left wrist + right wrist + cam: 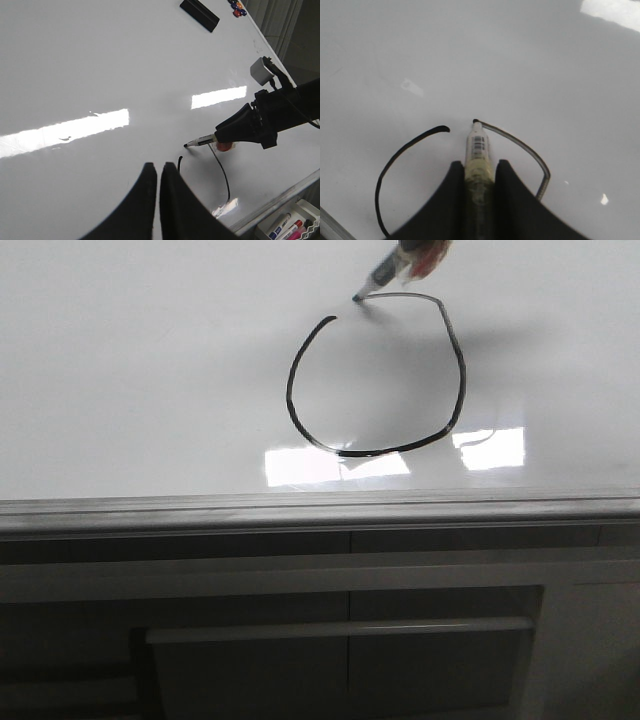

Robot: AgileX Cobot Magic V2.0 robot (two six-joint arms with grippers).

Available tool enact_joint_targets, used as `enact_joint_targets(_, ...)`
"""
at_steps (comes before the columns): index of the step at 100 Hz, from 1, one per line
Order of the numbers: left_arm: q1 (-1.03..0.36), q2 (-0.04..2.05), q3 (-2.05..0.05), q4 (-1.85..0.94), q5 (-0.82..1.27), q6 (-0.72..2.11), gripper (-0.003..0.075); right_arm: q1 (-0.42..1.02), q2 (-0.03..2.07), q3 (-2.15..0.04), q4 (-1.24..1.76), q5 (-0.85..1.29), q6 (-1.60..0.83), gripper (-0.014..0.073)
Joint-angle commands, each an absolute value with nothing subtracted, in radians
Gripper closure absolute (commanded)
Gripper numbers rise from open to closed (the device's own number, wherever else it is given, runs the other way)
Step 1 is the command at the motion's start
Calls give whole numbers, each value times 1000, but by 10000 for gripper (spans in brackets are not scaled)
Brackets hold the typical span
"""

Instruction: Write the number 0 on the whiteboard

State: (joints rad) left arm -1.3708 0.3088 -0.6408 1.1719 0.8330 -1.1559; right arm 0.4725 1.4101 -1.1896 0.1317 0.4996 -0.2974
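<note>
Black ink runs in a nearly closed loop on the glossy whiteboard (150, 380), and the number 0 (375, 375) has one short gap left at its top. My right end effector (479, 175) is clamped on a marker (478, 150), its two dark fingers (507, 190) pressed against the pale barrel on either side. The marker's tip touches the board just ahead of that end effector, at the end of the flat upper stroke. The loose start of the line, a small curved tick, lies just beside the tip, across the gap. The rest of the loop curves back beneath and to both sides of my right end effector.

My left end effector (158, 172) holds nothing; its fingers are together, with only a thin slit between them. It hangs over the board with the tick of the loop just ahead of its tips, and the marker tip lies a little farther ahead. A bright glare patch (335, 465) sits on the loop's lower edge. The board's grey rail (320, 510) runs beneath the loop.
</note>
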Motion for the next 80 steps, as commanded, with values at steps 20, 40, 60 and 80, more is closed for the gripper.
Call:
enact_joint_targets(20,-1377,320,-661,1215,784,-1166,740,520,1465,-1215,98,502,-297,651)
enact_joint_targets(40,-1377,320,-661,1215,784,-1166,740,521,1467,-1215,98,589,-297,651)
enact_joint_targets(60,-1377,320,-661,1215,784,-1166,740,521,1467,-1215,98,669,-297,651)
enact_joint_targets(80,-1377,320,-661,1215,784,-1166,740,521,1465,-1217,98,646,-297,651)
